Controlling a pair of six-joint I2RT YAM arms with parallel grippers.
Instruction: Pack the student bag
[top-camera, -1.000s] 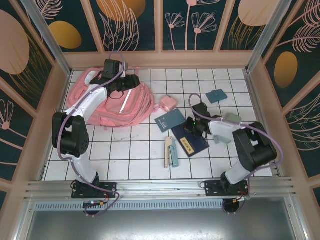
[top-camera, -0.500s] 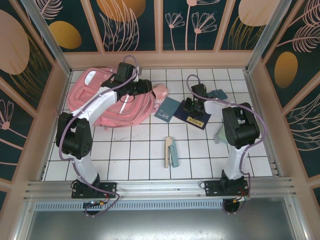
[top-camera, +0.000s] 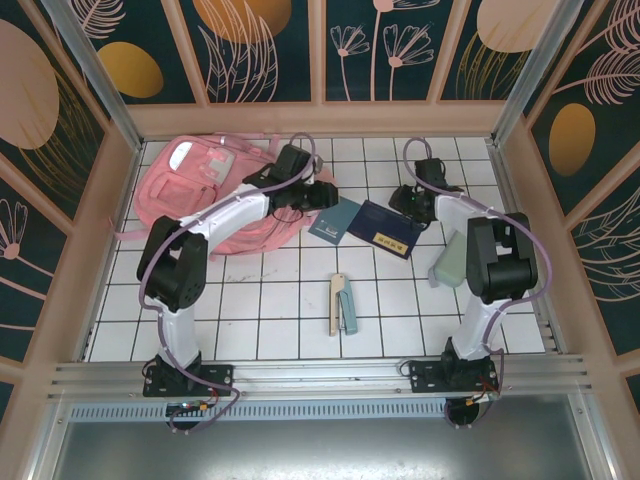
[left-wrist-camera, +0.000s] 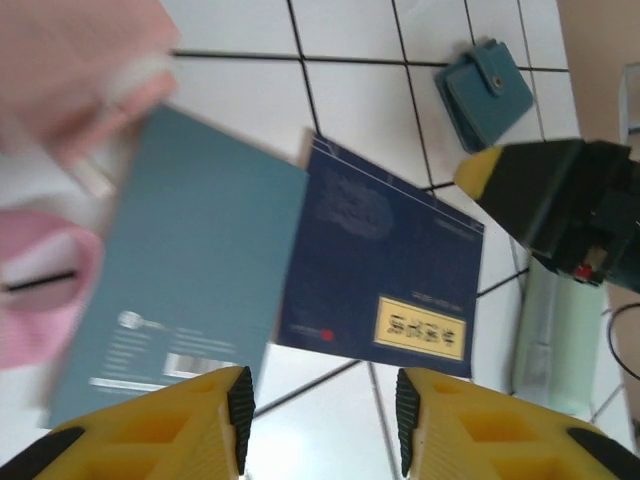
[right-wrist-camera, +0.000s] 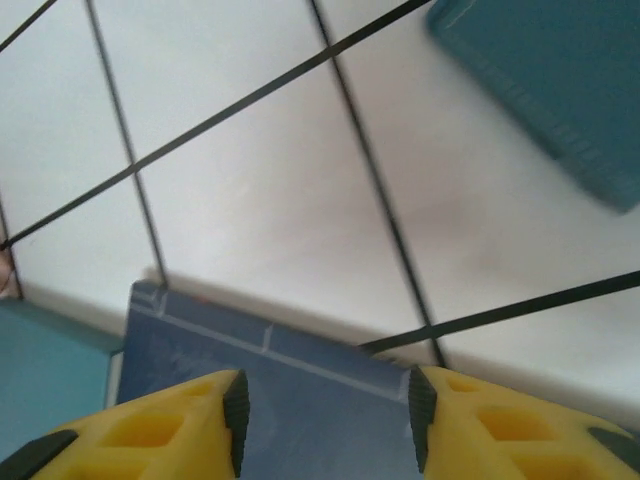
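The student bag, soft and pink, lies at the back left of the tiled floor; its fabric also shows in the left wrist view. My left gripper hangs open just off the bag's right side, by two books, with nothing between its fingers. A teal book and a navy book lie side by side in front of it. My right gripper stands open above the navy book's far edge.
A teal wallet lies behind the navy book, beside the right arm. A mint-green case sits at the right. A beige and a teal stick-shaped item lie mid-floor. A small pink item lies left of the teal book.
My right gripper carried the navy book from mid-floor towards the back, then opened off it. My left gripper swung from above the bag rightward to the books.
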